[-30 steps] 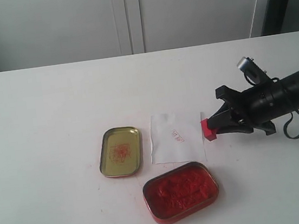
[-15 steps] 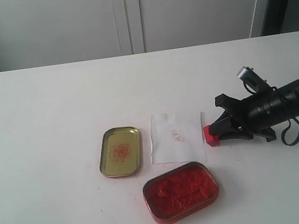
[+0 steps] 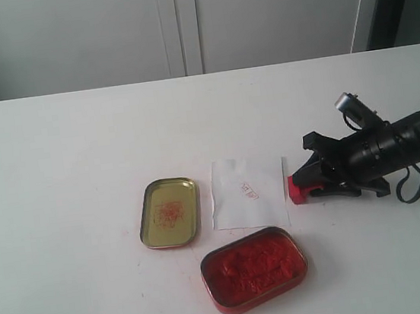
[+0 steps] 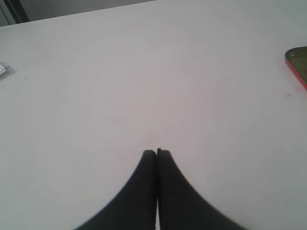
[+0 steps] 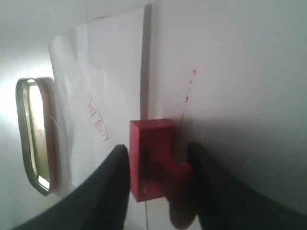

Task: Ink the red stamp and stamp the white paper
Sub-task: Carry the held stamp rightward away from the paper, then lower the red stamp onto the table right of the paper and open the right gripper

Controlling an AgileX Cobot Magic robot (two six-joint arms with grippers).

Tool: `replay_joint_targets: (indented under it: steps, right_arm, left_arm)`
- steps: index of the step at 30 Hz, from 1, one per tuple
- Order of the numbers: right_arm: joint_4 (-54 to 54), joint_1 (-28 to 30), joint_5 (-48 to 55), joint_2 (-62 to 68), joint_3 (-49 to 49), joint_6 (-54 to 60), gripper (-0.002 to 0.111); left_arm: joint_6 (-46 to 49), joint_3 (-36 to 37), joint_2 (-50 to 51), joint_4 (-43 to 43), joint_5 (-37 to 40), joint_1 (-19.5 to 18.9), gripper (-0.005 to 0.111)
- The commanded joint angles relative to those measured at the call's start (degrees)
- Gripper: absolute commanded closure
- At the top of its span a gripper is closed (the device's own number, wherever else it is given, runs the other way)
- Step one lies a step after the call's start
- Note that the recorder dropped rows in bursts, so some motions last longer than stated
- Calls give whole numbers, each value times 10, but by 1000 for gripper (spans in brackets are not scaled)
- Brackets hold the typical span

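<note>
Looks done: note red imprint (image 3: pixel 249 191) on small square thin white paper sheet (image 3: pixel 235 207). Find tiny bright red plastic stamp (image 3: pixel 297 190) lying just beside paper, between spread, released jaws of right gripper (image 5: pixel 158 146). See left gripper (image 4: pixel 157 152) pinched shut, empty. Leaves only withdrawing.

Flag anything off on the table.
The red stamp lies tipped on its side just off the white paper's edge, between the fingers of the open right hand. Red ink specks dot the tabletop beside it. The stamped mark sits askew.

Red imprint (image 3: pixel 249 191) on white paper (image 3: pixel 231 203) — illegible
</note>
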State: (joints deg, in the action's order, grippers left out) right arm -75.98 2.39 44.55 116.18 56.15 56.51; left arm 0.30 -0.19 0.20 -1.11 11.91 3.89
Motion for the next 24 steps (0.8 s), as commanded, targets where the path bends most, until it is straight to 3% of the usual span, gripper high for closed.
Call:
replay_joint_targets:
  steps: [1,24]
  right_arm:
    - [2,5,-16,0,-2,7,63]
    - [77,5,-163,-45,-19,-31,63]
  left_arm:
    - [2,2,-2,1,1,0,107]
    - [2,2,-2,1,1,0,107]
